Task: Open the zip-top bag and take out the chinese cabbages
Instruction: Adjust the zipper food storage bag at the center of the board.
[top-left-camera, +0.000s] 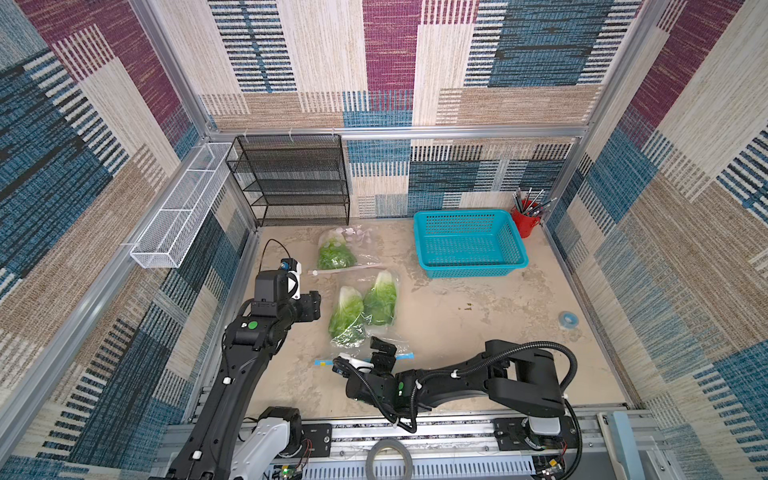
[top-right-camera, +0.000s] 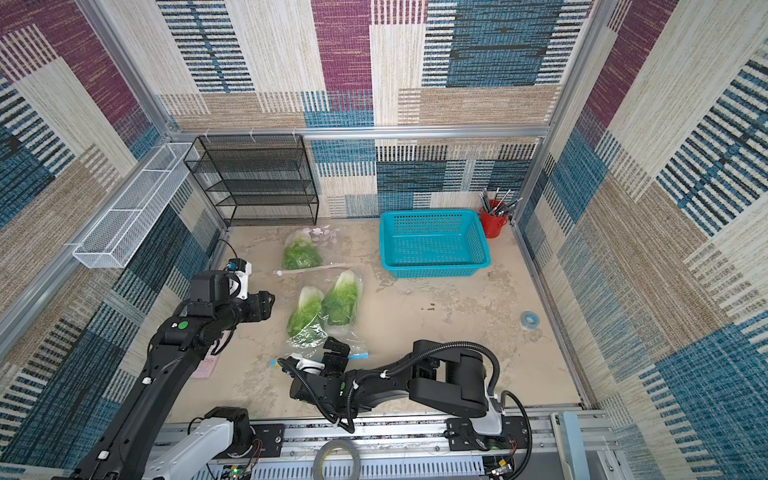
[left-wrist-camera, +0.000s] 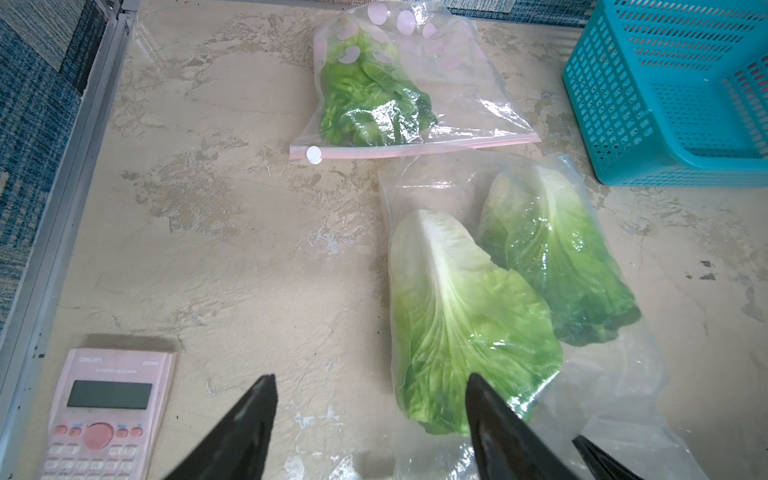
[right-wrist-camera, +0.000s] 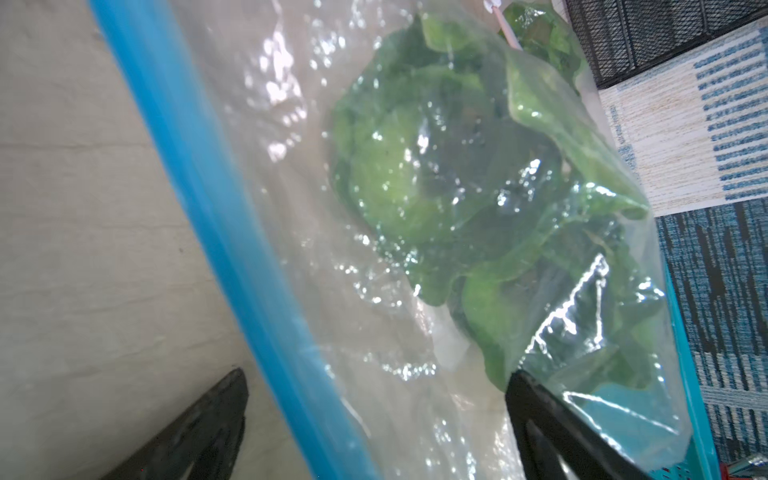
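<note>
Right hand spread astride blue seal of zip-top bag; left hand spread, empty; advise each pinch one lip, then part gently.

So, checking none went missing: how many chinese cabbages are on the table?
3 chinese cabbages: one in the pink-zip bag at the back, two side by side in the blue-zip bag nearer the front. Another could hide beneath them.
</note>
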